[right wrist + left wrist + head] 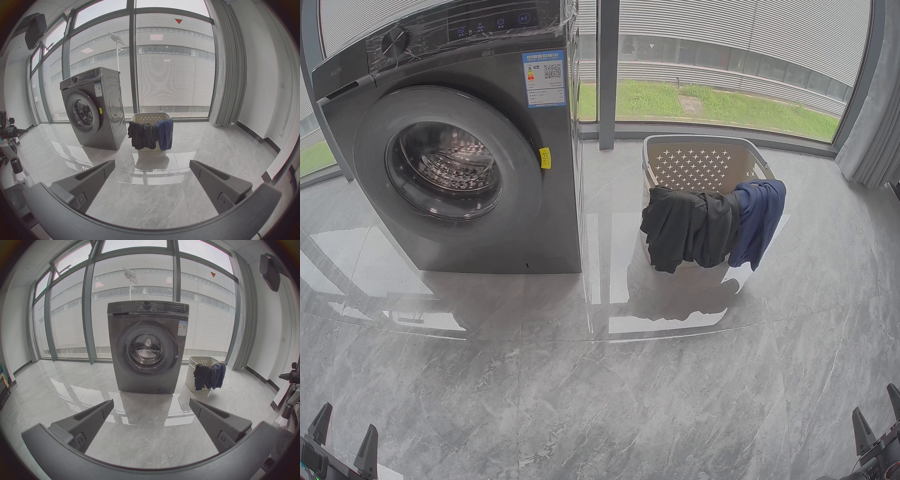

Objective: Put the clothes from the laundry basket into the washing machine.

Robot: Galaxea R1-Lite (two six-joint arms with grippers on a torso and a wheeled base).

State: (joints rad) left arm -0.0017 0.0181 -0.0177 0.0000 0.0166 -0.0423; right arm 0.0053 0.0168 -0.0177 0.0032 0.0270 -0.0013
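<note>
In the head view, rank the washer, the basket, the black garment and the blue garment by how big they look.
1. washer
2. basket
3. black garment
4. blue garment
All look about equally far away, so nearness hardly skews the order.

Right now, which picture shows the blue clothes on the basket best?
The head view: the blue garment hangs large and close over the laundry basket rim. Both wrist views show it far off and small.
</note>
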